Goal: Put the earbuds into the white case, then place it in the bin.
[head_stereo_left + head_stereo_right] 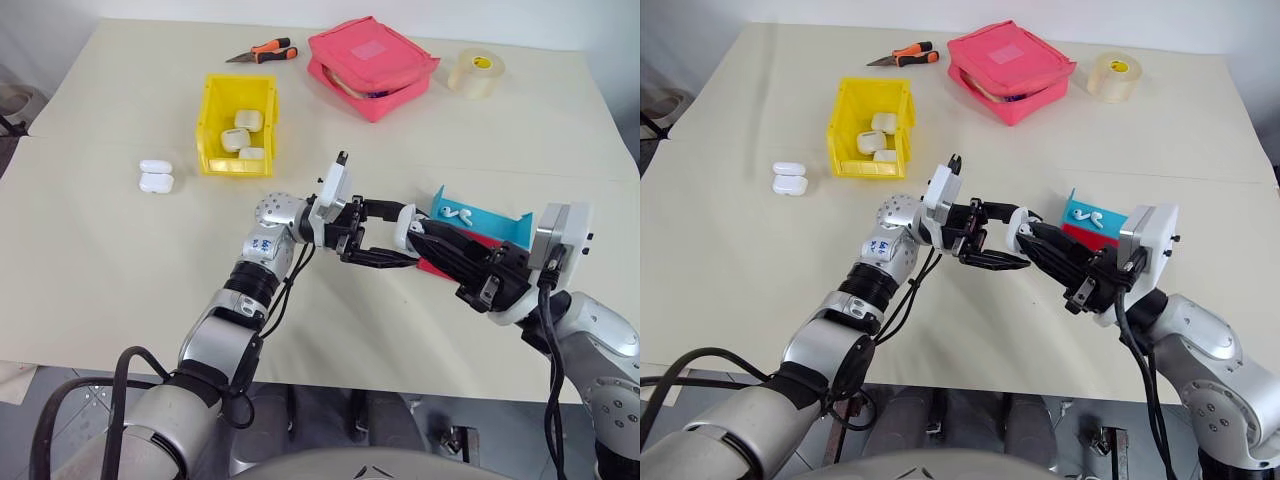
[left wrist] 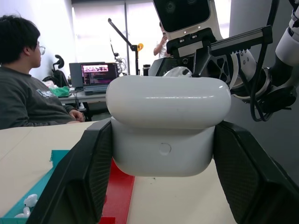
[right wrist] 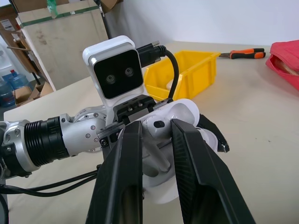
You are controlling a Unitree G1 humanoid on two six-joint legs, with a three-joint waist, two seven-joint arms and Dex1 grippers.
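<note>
Two robot arms meet above the middle of a cream table [image 1: 120,260]. The left gripper [image 2: 159,154] points toward the right arm, and its two black fingers [image 2: 88,172] pinch the white case [image 2: 166,123] by its sides, so the case sits squarely between the jaws with its rounded lid above the finger pads. The lid is swung open from the body, and a seam shows between them.

The right gripper [image 3: 156,140] comes in from the opposite side. Its fingers [image 3: 121,172] stand slightly parted, and their tips hold a white earbud at the same case; the wrist view shows the earbud in the narrow gap between them. Whether they press on it firmly cannot be told.

Just beyond the right gripper lies a teal tray [image 1: 490,222] with a red tray [image 2: 119,191] beside it. Two earbuds [image 1: 457,213] rest loose in the teal tray, apart from both jaws.

Well past the left gripper stands the bin [image 1: 212,120], yellow, holding three more white cases [image 1: 240,135]. One spare case lies open on the table beside it. At the far edge are orange-handled pliers [image 1: 265,53], a pink pouch [image 1: 372,65] and a roll of tape [image 1: 476,72].

A seated person [image 2: 25,88] appears behind the table in the left wrist view.
</note>
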